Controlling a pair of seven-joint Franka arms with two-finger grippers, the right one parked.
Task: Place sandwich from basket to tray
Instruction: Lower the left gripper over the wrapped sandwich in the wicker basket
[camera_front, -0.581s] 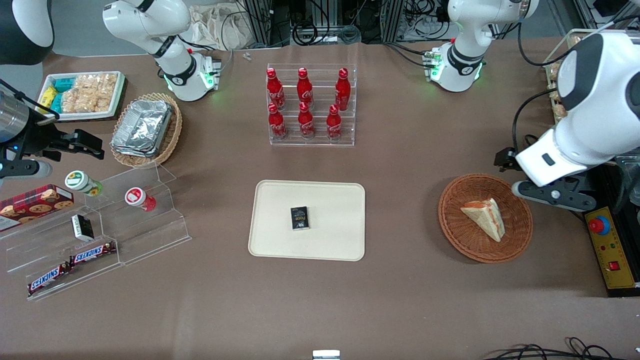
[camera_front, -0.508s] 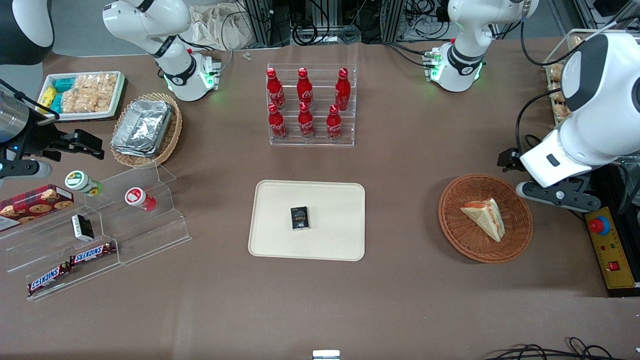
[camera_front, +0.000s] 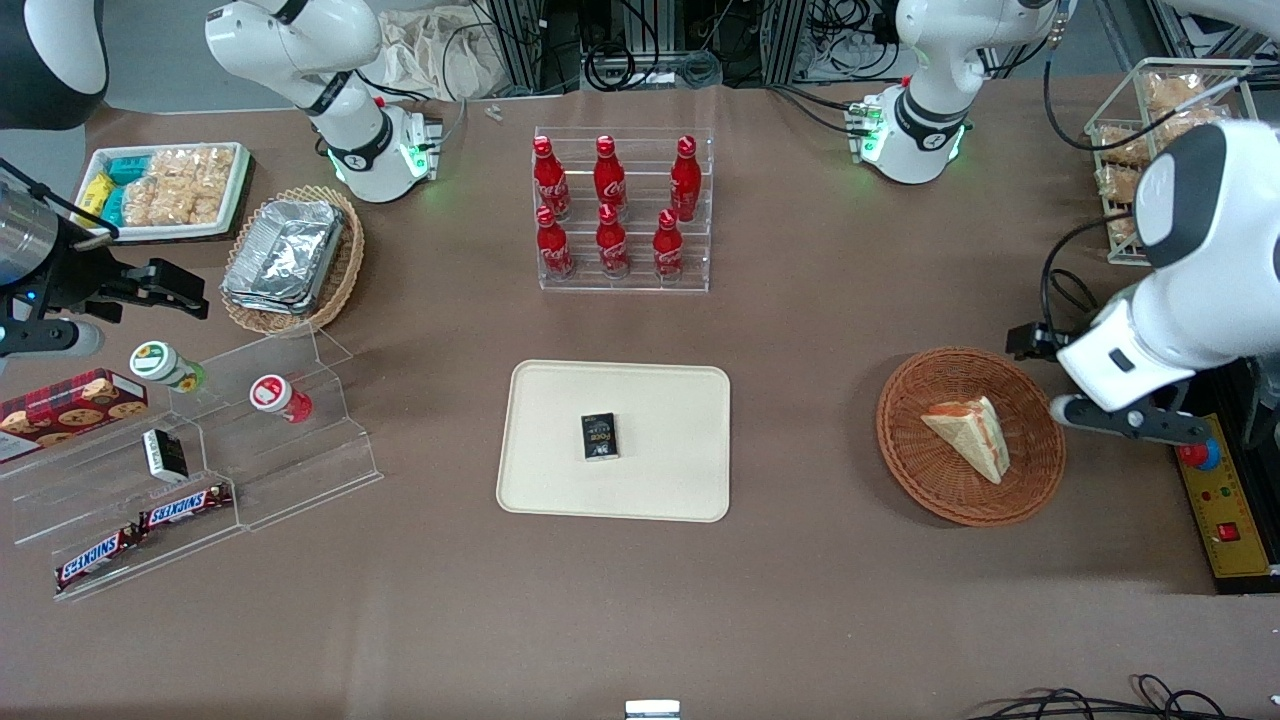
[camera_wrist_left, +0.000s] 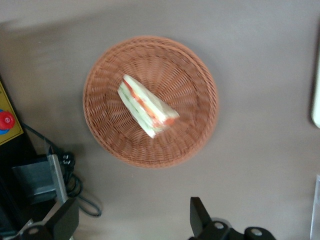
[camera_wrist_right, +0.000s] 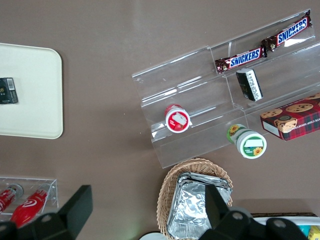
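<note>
So this looks like the approach step: the gripper (camera_wrist_left: 130, 225) hangs above the table just beside the basket (camera_front: 905, 450), fingers (camera_wrist_left: 199, 215) spread wide with nothing between them. The sandwich (camera_front: 972, 434) lies in the basket, untouched, well apart from the tray (camera_front: 660, 490), which already has a small black box (camera_front: 599, 436) on it. Next it probably needs to centre over the wedge, drop down and pinch it gently. Brown tabletop, a bottle rack (camera_front: 622, 210) farther from the camera.
</note>
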